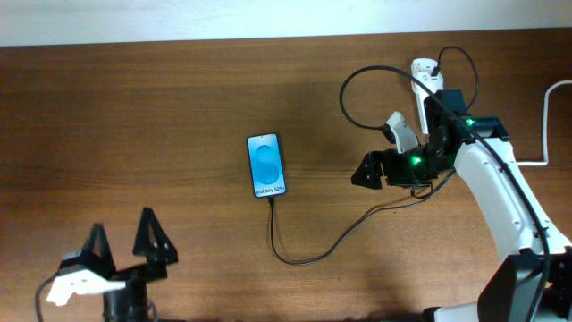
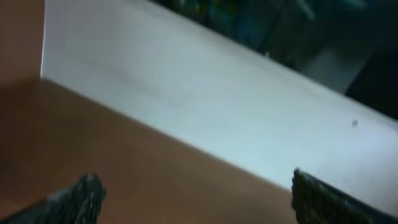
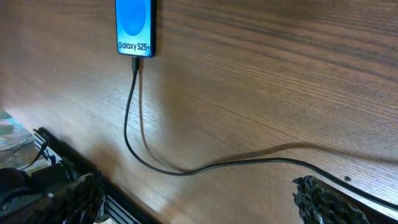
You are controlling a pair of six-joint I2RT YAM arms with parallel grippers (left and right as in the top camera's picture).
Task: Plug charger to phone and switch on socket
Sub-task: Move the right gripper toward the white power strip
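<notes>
The brown wooden table (image 1: 161,98) fills my overhead view. A pale wall runs along its far edge, and it also shows in the left wrist view.

The right arm (image 1: 496,183), white and black, reaches in from the right. Its right gripper (image 1: 362,170) points left toward the phone with its jaws spread wide and nothing between them. In its own camera both fingertips sit at the bottom corners with bare table between them.

The left gripper (image 1: 123,240) is high at the near left, well apart from everything. Its jaws are also wide apart and empty.

The socket (image 1: 424,75) is a white strip at the far right of the table. The right arm partly hides it, so I cannot read its switch. A thick white cord (image 1: 546,125) runs along the right edge.

The phone (image 1: 265,165) lies flat near the middle of the table. It is slim with a black rim and a lit blue screen, and a dark line near its lower end reads "Galaxy S25+".

The charger (image 1: 308,257) is a thin black cable. Its small tip (image 3: 136,62) meets the phone's lower edge. From there the cable drops toward me, curves right under the right gripper, and loops up toward the socket.
</notes>
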